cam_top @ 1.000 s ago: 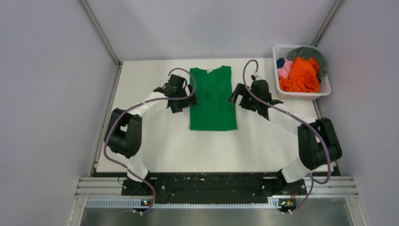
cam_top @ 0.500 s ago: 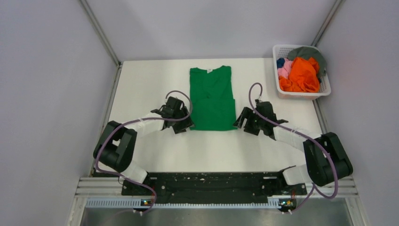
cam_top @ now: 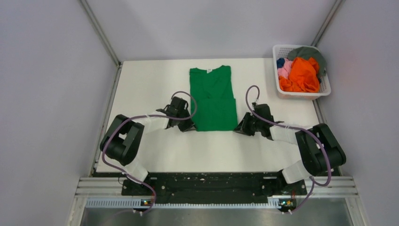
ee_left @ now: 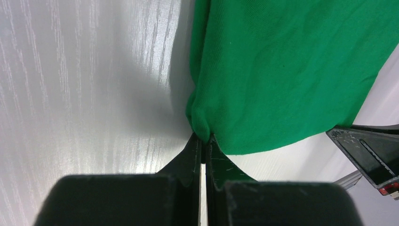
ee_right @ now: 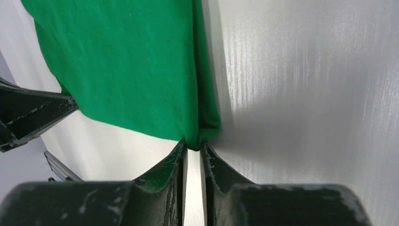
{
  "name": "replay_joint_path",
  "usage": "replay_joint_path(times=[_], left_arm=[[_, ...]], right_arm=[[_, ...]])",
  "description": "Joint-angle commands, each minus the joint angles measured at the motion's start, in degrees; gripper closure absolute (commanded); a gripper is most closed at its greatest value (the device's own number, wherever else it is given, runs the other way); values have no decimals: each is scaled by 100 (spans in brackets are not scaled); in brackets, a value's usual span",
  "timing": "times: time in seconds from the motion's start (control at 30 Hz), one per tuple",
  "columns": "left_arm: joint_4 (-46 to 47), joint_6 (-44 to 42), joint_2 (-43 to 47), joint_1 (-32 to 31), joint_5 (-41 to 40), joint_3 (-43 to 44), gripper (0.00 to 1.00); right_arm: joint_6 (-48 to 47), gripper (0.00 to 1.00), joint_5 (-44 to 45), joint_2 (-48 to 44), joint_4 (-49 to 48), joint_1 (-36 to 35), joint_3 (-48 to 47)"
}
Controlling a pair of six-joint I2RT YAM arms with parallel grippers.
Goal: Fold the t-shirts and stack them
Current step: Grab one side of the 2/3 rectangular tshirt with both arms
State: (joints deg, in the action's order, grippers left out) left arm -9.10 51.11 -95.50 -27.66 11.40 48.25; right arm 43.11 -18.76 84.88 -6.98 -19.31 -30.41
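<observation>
A bright green t-shirt lies flat in the middle of the white table, sleeves folded in, collar at the far end. My left gripper is shut on its near left hem corner; in the left wrist view the green cloth bunches between the fingertips of that gripper. My right gripper is shut on the near right hem corner, and the right wrist view shows the green cloth pinched at the tips of that gripper. More t-shirts, orange, pink, blue and grey, are heaped in the basket.
A white lattice basket stands at the far right corner of the table. Grey walls close in the left, right and back sides. The arm bases and a metal rail run along the near edge.
Both grippers came from the shirt's sides down to its near hem corners. Each then went from open to shut on a corner.
</observation>
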Motion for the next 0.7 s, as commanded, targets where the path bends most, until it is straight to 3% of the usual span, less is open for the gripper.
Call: replay_joint_path(times=[0.0, 0.07, 0.27, 0.47, 0.67], left_arm=[[-180, -70, -178, -33, -239, -22, 100], [-180, -75, -101, -38, -267, -85, 100], [-284, -31, 408, -118, -162, -342, 100], [-563, 349, 1603, -575, -370, -984, 100], [-1032, 976, 3282, -1211, -624, -1666, 100]], right_arm=[[-38, 88, 289, 129, -90, -9, -13], [-107, 99, 428, 117, 2, -3, -42], [-253, 100, -14, -361, 141, -175, 68], [-202, 100, 573, -2015, 1495, -1026, 315], [183, 100, 206, -3727, 2480, -1414, 703]])
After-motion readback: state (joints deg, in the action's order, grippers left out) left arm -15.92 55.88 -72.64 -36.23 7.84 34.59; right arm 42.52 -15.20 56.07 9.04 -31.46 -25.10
